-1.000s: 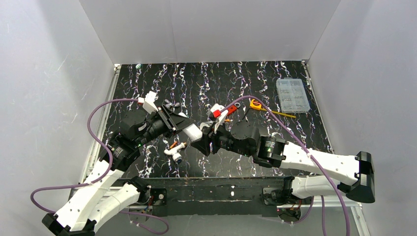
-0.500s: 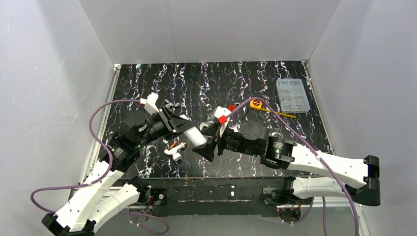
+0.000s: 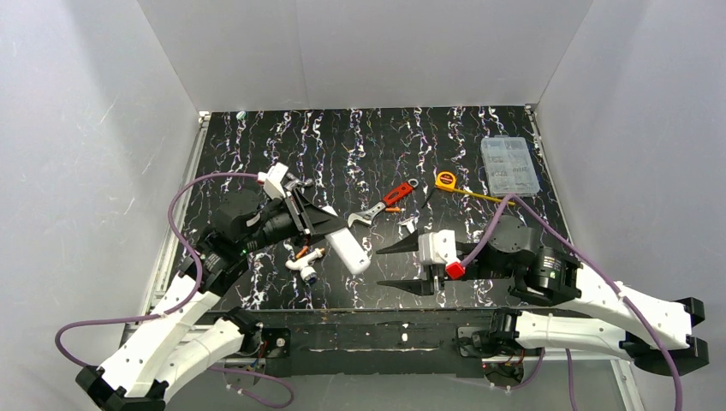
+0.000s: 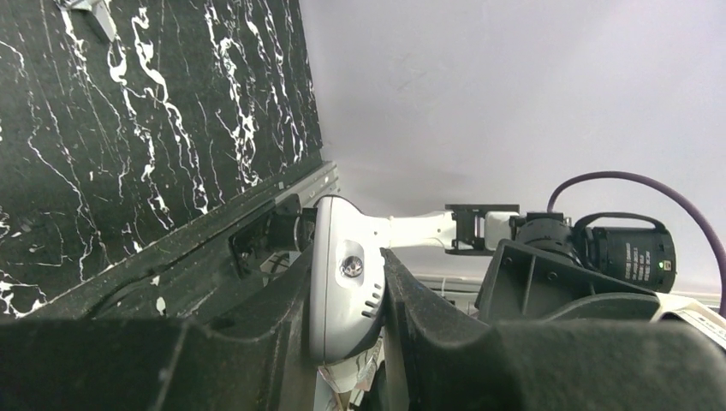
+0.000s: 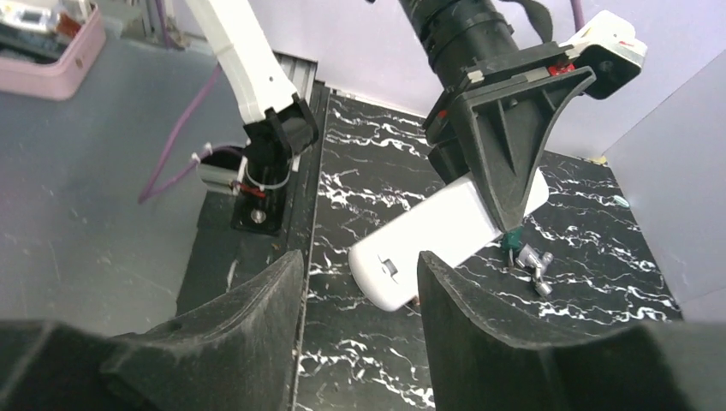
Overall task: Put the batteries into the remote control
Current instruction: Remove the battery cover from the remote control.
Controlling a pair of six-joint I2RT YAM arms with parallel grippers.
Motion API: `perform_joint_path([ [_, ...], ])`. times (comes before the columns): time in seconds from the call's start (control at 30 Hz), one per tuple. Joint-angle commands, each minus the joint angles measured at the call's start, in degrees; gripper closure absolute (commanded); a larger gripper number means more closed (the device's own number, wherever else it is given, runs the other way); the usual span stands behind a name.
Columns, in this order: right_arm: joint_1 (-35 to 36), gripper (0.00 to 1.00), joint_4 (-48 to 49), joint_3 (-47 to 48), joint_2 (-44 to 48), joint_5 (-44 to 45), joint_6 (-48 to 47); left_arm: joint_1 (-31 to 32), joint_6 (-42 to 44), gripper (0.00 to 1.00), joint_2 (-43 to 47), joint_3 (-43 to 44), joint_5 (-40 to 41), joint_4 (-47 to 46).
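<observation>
**Ana:** Where was the remote control (image 3: pixel 353 253)?

**Ben:** Off the flat, gripped by the left claw (image 3: pixel 330 224), which was clenched across its upper part. The white handset slanted down toward the near edge. Its low end hung well above the tabletop (image 3: pixel 342 145).

**Ana:** And the batteries (image 3: pixel 301 251)?

**Ben:** I took the small orange bits just left of the remote for them, though they were too small to be sure. They lay against a white tube-shaped tool (image 3: pixel 306 269). Neither claw had one.

**Ana:** The right claw (image 3: pixel 382 267)?

**Ben:** Released, jaws wide apart with nothing between them. It lay level just right of the remote and pointed at it.

**Ana:** So which step was that?

**Ben:** By my reading, the remote was being steadied for loading and no cell was in yet. No view showed the battery recess. The next move called for the empty right claw to fetch a cell. It would have to reach around the remote to the orange bits and pinch one cleanly off the tube tool. Then it would have to line the cell up with the recess. That corner looked crowded by the left arm.

**Ana:** Further out?

**Ben:** A red-handled wrench (image 3: pixel 392 199) lay behind the remote. A yellow tape measure (image 3: pixel 445 180) and a clear plastic box (image 3: pixel 509 164) sat well apart, toward the far right.
</observation>
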State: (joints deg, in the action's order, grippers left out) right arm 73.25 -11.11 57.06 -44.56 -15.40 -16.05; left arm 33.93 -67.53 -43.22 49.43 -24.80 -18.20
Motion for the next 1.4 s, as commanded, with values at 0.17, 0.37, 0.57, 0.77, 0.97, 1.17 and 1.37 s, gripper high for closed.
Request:
perform_joint_path([
  [0.17,-4.5,0.46,-9.1,6.0,-3.5,-12.3,-10.7,0.0,-1.2,1.00,1.6,0.1,-6.9,-4.2],
  [0.37,-9.9,0.46,-10.5,9.8,-8.1,-19.9,-11.7,0.0,-1.2,1.00,2.3,-0.4,-7.5,-3.6],
  [0.57,-10.2,0.48,-10.4,11.3,-10.8,-22.8,-12.4,0.0,-1.2,1.00,2.8,-0.6,-7.6,-3.6],
  [0.77,-10.2,0.51,-7.7,9.3,-10.7,-21.9,-13.0,0.0,-1.2,1.00,2.5,-0.7,-7.8,-3.8],
  [0.97,-10.2,0.53,-3.1,6.8,-10.0,-21.0,-13.8,0.0,-1.7,1.00,1.8,-0.7,-8.2,-4.5],
  [1.17,-10.2,0.53,-4.0,7.3,-11.2,-21.7,-15.0,0.0,-1.8,1.00,1.5,-0.5,-8.5,-5.0],
  [1.37,-10.2,0.53,-4.0,7.2,-11.5,-21.7,-15.6,0.0,-1.7,1.00,1.5,-0.5,-8.6,-4.9],
])
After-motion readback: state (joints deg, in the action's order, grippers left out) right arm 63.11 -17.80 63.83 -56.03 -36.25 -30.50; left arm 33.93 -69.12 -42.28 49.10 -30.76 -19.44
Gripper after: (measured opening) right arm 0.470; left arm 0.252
